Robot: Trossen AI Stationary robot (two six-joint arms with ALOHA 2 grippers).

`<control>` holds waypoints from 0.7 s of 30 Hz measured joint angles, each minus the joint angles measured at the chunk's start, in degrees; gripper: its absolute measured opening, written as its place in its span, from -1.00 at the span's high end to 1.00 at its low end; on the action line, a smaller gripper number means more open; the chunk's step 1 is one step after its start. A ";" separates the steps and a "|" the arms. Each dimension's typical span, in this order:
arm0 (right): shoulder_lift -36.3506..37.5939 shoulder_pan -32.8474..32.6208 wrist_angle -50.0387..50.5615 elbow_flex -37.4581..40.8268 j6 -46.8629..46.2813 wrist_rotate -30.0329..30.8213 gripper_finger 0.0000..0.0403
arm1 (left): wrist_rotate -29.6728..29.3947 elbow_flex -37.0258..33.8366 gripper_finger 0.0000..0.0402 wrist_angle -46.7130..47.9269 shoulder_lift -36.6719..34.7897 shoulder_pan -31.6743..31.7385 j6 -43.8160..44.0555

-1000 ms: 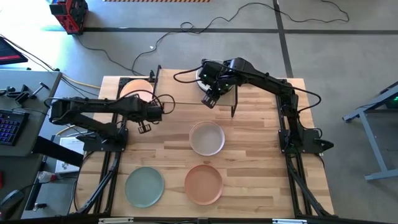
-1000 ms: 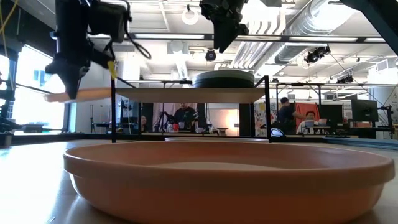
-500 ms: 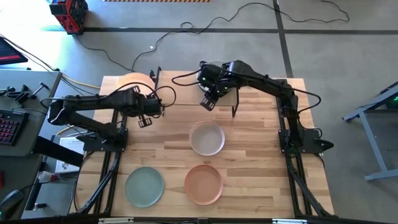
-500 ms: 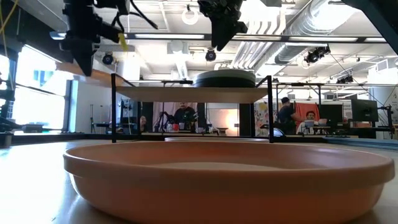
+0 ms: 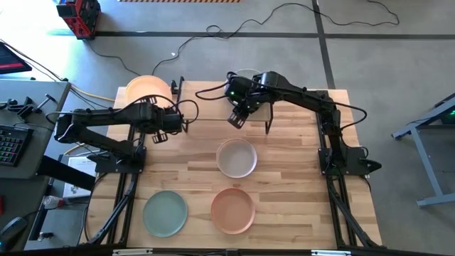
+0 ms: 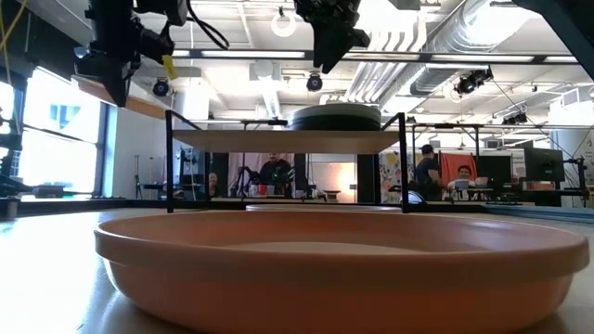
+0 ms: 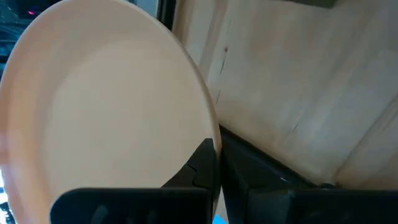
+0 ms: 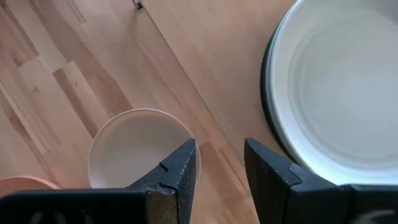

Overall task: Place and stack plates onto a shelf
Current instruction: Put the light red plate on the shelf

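While the left end effector [image 5: 161, 136] stays out of it, no — clamped on the rim of a peach plate [image 5: 148, 90], it holds that plate tilted above the desk's [image 5: 284, 185] far left corner, beside the shelf [image 6: 283, 140]. Over the shelf, the right end effector [image 5: 235, 119] hangs with fingers apart, empty, near stacked plates [image 6: 335, 118].

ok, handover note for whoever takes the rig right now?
Left tool: shut on the peach plate, held in the air at the shelf's left end.
Right tool: open, empty, above the shelf beside the stack.
Done: a stack of plates, whitish on top, sits on the shelf's right half.
Left: set down the peach plate, then shelve the whitish plate, the pale green plate and the terracotta plate from the table.
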State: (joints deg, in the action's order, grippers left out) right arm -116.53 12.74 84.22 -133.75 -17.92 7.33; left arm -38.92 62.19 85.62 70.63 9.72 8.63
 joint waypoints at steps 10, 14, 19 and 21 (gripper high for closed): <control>-0.01 -0.49 -1.13 0.00 0.53 3.67 0.43 | -3.65 4.93 1.00 -0.74 0.02 0.00 -3.60; -0.02 -0.49 -1.13 0.00 1.55 3.74 0.43 | -3.69 9.62 1.00 -1.07 0.02 0.00 -5.78; 0.01 -0.25 -1.13 0.00 3.48 6.09 0.43 | -2.30 14.07 1.00 -5.38 0.02 0.00 -12.96; 0.24 0.00 -1.42 0.00 3.98 8.22 0.43 | 0.44 14.75 1.00 -8.51 0.02 0.02 -16.90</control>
State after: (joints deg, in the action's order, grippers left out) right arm -116.29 12.74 82.80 -133.75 -13.94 15.55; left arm -38.48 76.94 77.11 70.65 9.74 -8.27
